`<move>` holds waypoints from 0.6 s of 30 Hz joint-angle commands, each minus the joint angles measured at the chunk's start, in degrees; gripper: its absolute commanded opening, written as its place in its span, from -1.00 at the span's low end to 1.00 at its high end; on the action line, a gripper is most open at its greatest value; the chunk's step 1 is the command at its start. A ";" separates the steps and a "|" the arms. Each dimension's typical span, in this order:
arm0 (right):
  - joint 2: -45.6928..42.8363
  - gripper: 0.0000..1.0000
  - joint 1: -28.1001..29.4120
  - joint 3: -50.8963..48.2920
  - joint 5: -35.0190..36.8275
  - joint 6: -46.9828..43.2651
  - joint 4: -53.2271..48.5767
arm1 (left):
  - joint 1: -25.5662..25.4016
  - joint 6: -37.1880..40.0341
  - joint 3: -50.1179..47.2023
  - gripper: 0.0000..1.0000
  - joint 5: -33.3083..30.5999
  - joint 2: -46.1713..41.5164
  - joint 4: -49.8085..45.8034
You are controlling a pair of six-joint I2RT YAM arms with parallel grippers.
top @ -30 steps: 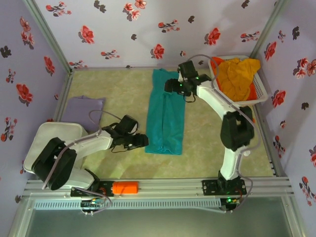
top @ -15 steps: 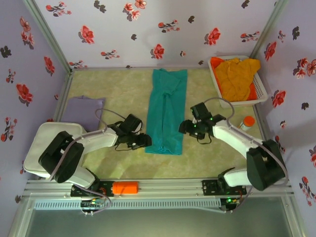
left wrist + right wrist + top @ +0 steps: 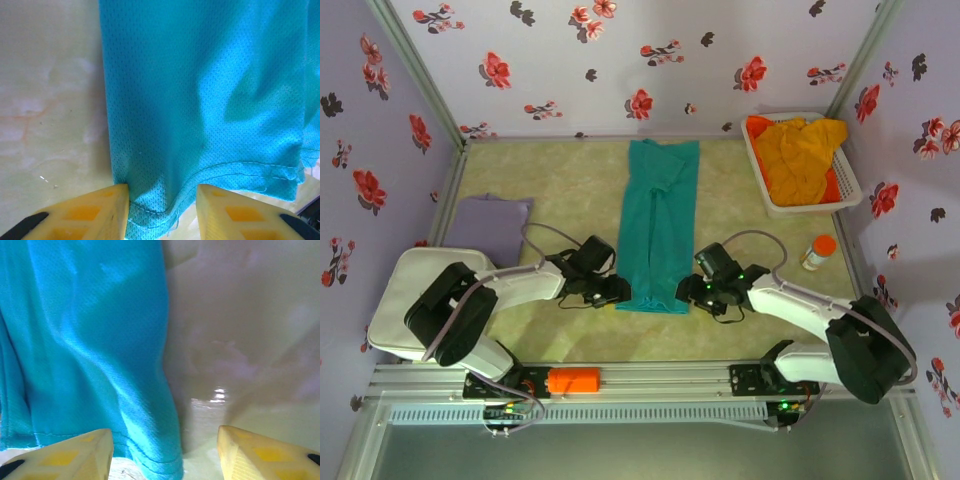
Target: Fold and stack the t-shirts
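White basket far right, orange-capped bottle near it, perhaps upright.

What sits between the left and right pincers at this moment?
The near hem of the teal t-shirt, with the left pincer at one corner and the right pincer at the other; the top view shows it.

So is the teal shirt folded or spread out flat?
Partly folded: the teal t-shirt lies as one long narrow strip, no sleeves sticking out.
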 commanded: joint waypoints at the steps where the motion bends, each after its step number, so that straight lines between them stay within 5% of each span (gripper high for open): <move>1: 1.66 0.11 1.26 -0.86 -0.58 3.16 3.93 | -0.25 -0.70 -0.83 -0.24 0.22 1.12 0.72; 18: 0.78 -0.33 4.10 -2.44 1.82 4.78 3.49 | -0.43 -1.31 -1.65 -0.68 -0.44 1.01 0.51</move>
